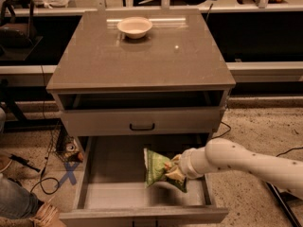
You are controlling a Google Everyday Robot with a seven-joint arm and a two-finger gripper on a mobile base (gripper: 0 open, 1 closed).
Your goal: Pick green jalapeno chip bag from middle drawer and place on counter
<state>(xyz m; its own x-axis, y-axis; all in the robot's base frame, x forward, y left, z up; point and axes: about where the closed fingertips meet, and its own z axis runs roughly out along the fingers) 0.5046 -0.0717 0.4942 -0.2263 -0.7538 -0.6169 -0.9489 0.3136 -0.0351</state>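
The green jalapeno chip bag [160, 169] hangs upright above the floor of the open drawer [109, 174], lifted clear of it. My gripper [176, 169] reaches in from the right on a white arm and is shut on the bag's right side. The bag hides most of the fingers. The counter [142, 56] is the glossy grey-brown top of the cabinet above the drawer.
A white bowl [135, 27] stands near the counter's back edge. A shallower drawer front with a black bar handle [142, 126] sits just above the open drawer. A pale ledge with metal posts [156, 6] runs behind. Cables and a blue cross mark [68, 173] lie on the floor at left.
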